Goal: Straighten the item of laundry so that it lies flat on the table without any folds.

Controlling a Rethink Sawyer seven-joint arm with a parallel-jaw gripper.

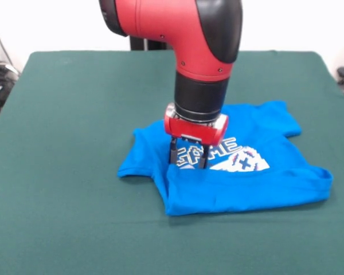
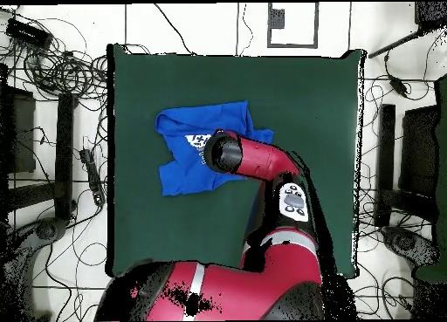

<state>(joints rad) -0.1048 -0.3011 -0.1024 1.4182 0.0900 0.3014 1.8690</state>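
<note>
The blue T-shirt [image 1: 264,183] lies print side up a little right of the middle of the green table [image 1: 74,172]. Its near part is folded over, and the fold hides the lower part of the white print. One sleeve sticks out to the left, the other to the far right. My gripper [image 1: 188,162] points straight down. Its fingers [image 1: 173,153] are apart and touch the shirt on either side of the first two letters of the word "GAME". In the overhead view the shirt [image 2: 188,166] lies left of the table's [image 2: 306,92] centre, and the arm hides the gripper.
Wide green cloth lies on every side of the shirt, most of it to the left in the front view. Cables and equipment [image 2: 61,74] lie on the floor beyond the table's edges. The arm [image 1: 203,63] comes down over the shirt's far part.
</note>
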